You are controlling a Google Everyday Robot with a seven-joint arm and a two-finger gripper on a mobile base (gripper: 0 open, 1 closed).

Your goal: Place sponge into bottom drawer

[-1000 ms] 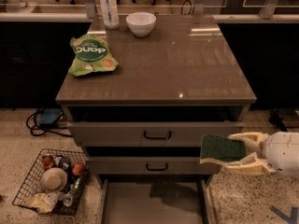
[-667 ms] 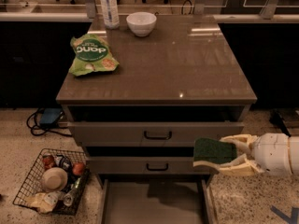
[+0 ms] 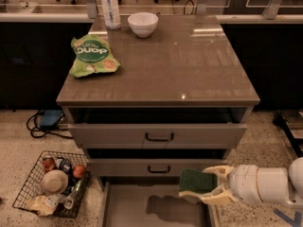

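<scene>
Camera view
Gripper: the gripper (image 3: 201,184) comes in from the right edge, low in the picture, on a white arm (image 3: 265,186) lying roughly level.
Grip: its two pale fingers (image 3: 214,200) are closed onto the sponge, one above and one below, spread only as far as the sponge is thick.
Sponge: the sponge (image 3: 195,179) is clamped in the gripper, dark green face up with the pale yellow layer showing along its lower edge.
Sponge position: it hangs over the right half of the bottom drawer, just below the front of the middle drawer, clear of the drawer floor.
Bottom drawer: the bottom drawer (image 3: 125,206) is pulled out toward the camera, a flat grey floor with low side walls.
Shadow: a dark patch (image 3: 165,207) lies on the drawer floor, below and to the left of the sponge.
Middle drawer: the middle drawer (image 3: 118,167) has a grey front with a black handle.
Top drawer: the top drawer (image 3: 109,135) has the same front and handle, with a dark gap above it.
Cabinet top: the brown cabinet top (image 3: 189,65) carries a green snack bag (image 3: 93,56) at the left, with a white bowl (image 3: 143,23) and a clear bottle (image 3: 110,6) at the back.
Floor: a wire basket (image 3: 28,183) of mixed items sits on the speckled floor to the left of the drawers.
</scene>
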